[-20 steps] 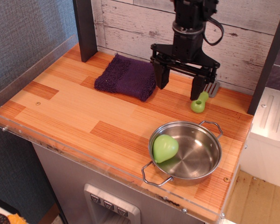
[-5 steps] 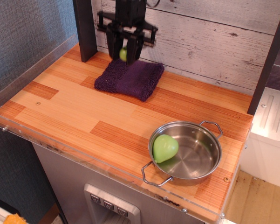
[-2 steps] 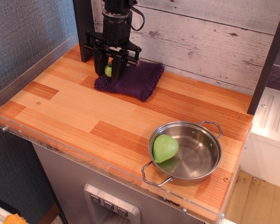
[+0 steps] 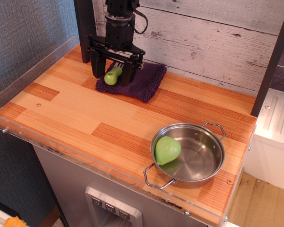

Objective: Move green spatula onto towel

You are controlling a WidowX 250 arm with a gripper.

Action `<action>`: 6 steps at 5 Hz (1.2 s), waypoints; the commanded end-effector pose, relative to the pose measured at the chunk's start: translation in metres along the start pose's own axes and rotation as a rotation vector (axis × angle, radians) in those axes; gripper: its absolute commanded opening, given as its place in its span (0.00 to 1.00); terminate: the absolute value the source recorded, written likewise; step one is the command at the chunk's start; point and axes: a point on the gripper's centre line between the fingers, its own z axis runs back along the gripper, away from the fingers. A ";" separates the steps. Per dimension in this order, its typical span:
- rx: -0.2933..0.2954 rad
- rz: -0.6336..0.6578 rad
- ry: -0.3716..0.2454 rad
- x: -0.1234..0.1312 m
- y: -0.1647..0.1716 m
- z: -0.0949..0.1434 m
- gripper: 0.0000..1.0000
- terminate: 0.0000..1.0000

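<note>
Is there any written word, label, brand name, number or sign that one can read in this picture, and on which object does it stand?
None can be read.
The gray panel under the counter edge has three small buttons with marks, too small to read.
The green spatula, towel, steel pan and gripper show no text.

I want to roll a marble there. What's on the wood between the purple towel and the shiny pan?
Nothing. In the one camera view, only bare wooden tabletop runs from the purple towel to the steel pan.
</note>
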 end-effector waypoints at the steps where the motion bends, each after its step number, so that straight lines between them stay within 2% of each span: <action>1: -0.012 -0.001 -0.237 -0.035 -0.008 0.086 1.00 0.00; 2: -0.054 -0.004 -0.295 -0.062 -0.013 0.098 1.00 0.00; 3: -0.067 -0.029 -0.305 -0.073 -0.020 0.096 1.00 0.00; 6: -0.061 -0.036 -0.297 -0.073 -0.024 0.094 1.00 0.00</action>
